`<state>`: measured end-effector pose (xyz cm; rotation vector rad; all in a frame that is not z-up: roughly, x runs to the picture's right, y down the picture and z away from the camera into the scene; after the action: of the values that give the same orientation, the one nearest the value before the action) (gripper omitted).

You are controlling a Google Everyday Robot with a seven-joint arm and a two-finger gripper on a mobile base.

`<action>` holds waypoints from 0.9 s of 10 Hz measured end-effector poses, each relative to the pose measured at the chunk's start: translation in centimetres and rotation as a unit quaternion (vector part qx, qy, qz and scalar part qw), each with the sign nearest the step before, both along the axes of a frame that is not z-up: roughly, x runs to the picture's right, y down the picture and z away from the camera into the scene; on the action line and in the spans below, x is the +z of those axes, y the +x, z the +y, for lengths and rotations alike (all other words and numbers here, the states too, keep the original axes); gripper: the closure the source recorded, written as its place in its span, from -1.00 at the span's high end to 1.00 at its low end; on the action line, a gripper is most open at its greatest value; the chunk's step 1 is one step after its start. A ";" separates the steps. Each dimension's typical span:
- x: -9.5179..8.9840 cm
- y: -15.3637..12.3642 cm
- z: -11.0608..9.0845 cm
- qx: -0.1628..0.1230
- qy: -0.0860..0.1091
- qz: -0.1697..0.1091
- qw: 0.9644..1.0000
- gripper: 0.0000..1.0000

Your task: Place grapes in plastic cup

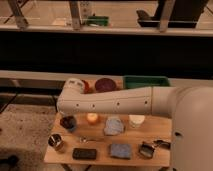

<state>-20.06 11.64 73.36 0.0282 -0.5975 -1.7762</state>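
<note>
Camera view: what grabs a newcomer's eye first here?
The robot's big white arm sweeps across the middle of the frame, hiding part of the small wooden table; the gripper itself is not in view. Below the arm, the dark grapes sit in the plastic cup near the table's left side, with a round orange fruit just to their right. A green bin stands at the far right edge behind the arm.

Wooden table [60, 152] (speckled floor [22, 122])
</note>
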 end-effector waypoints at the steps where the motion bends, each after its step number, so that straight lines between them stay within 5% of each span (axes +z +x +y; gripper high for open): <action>1: 0.0 0.2 -0.1 -0.001 0.001 0.001 1.000 -1.00; 9: -1.2 -0.3 -0.2 -0.001 0.010 0.005 1.000 -1.00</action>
<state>-20.39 11.47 72.11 0.0328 -0.5722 -1.7826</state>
